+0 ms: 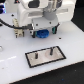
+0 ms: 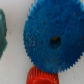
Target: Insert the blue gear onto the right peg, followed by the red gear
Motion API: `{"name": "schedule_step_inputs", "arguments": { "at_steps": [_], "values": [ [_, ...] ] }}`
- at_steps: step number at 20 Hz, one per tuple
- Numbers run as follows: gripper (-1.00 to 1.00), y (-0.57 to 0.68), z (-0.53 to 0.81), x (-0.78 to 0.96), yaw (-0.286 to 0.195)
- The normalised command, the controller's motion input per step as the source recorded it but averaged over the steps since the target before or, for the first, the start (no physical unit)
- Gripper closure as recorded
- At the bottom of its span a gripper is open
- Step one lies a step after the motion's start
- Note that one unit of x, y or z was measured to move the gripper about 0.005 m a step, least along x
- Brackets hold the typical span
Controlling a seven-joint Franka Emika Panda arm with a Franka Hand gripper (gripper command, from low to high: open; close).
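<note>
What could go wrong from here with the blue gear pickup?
1. In the wrist view the red gear sits right against the blue gear; jaws closing there could nudge or catch it too.
2. A green object lies near the blue gear's other side, so room for the jaws looks tight.
3. The pegs on the grey plate are thin; the right peg leaves little margin for an off-centre grasp.
</note>
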Motion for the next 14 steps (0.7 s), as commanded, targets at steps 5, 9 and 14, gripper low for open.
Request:
{"name": "schedule_step_inputs", "arguments": {
  "at_steps": [5,9,14],
  "values": [
    [1.0,-0.01,-0.07,-0.27,0.0],
    [1.0,-0.01,0.06,-0.08,0.0],
    [1.0,0.01,0.46,0.2,0.0]
  ]
}}
